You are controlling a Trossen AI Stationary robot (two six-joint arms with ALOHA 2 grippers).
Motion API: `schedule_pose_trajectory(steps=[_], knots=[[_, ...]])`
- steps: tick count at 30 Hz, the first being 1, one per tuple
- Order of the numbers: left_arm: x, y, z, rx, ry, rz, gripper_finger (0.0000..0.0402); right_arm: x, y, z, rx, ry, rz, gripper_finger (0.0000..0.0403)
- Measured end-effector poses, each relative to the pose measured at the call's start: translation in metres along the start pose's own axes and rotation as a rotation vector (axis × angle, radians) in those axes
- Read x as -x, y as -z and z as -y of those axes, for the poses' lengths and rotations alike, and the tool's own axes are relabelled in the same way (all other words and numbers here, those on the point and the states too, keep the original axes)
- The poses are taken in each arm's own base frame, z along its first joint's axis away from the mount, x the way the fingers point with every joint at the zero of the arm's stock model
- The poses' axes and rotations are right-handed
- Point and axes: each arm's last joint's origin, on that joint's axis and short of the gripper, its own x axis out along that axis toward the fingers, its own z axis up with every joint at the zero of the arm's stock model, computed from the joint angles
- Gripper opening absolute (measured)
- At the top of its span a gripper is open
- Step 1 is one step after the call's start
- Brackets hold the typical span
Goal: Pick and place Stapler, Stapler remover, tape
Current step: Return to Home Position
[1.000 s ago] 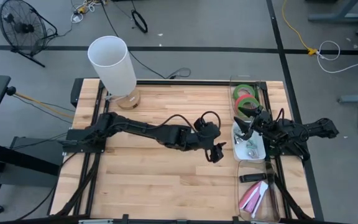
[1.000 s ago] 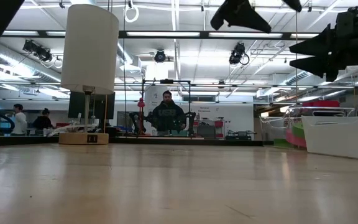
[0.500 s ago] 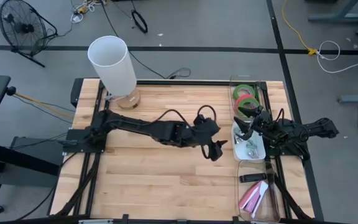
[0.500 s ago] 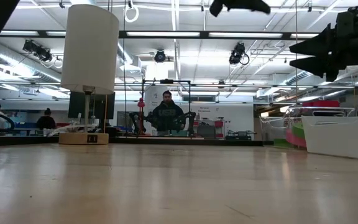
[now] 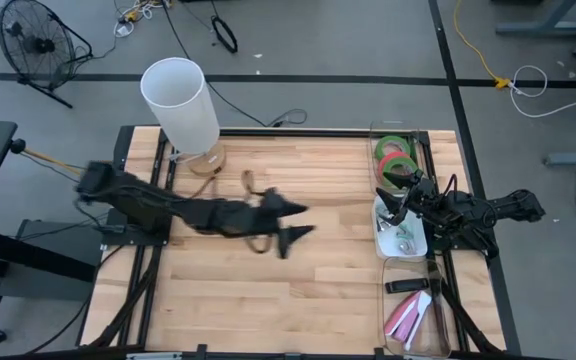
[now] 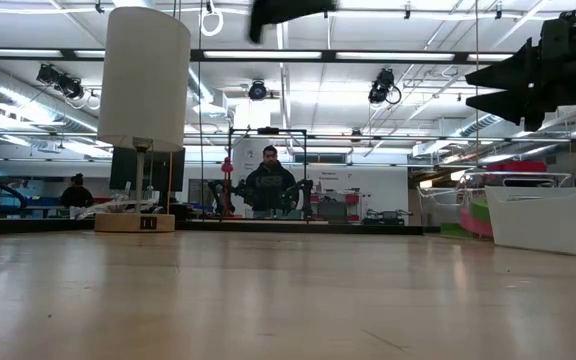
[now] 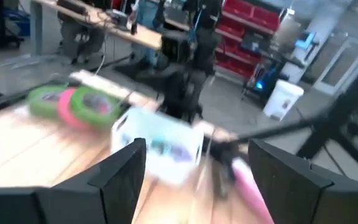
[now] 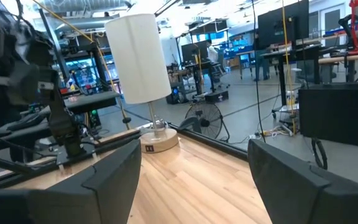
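Three tape rolls (image 5: 394,153), two green and one red-pink, lie in a clear bin at the table's far right; they also show in the left wrist view (image 7: 73,102). A black stapler (image 5: 408,286) and a pink one (image 5: 403,318) lie in a clear bin at the near right. My left gripper (image 5: 301,222) is open and empty above the middle of the table; it also shows in its own wrist view (image 7: 197,149). My right gripper (image 5: 394,205) is open and empty above the white tray (image 5: 416,245).
A white lamp (image 5: 181,105) stands on a wooden base at the table's far left. The white tray (image 7: 160,146) holds small items. People show in the room beyond the table (image 6: 270,185). Bare wood lies across the table's middle and near side (image 5: 268,290).
My left gripper has drawn back from beside the white tray toward the table's left edge, fast and blurred. It stays open and empty. My right arm has kept still.
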Motion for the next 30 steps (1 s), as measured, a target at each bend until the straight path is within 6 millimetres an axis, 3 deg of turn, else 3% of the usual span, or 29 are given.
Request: schedule_pose_trajectory(steps=[5, 9, 13, 22, 30], knots=[[0.066, 0.023, -0.021, -0.028, 0.039, -0.066, 0.0282, 0.0, 0.0, 0.0, 0.0, 0.0, 0.0, 0.0291], [0.098, 0.033, -0.036, -0.03, 0.08, -0.085, 0.0282, 0.0, 0.0, 0.0, 0.0, 0.0, 0.0, 0.0291], [0.119, 0.032, -0.055, -0.014, 0.11, -0.072, 0.0282, 0.0, 0.0, 0.0, 0.0, 0.0, 0.0, 0.0291], [0.173, 0.015, -0.101, 0.067, 0.09, 0.149, 0.0282, 0.0, 0.0, 0.0, 0.0, 0.0, 0.0, 0.0291], [0.202, 0.044, -0.135, 0.091, 0.047, 0.249, 0.0282, 0.0, 0.0, 0.0, 0.0, 0.0, 0.0, 0.0291]])
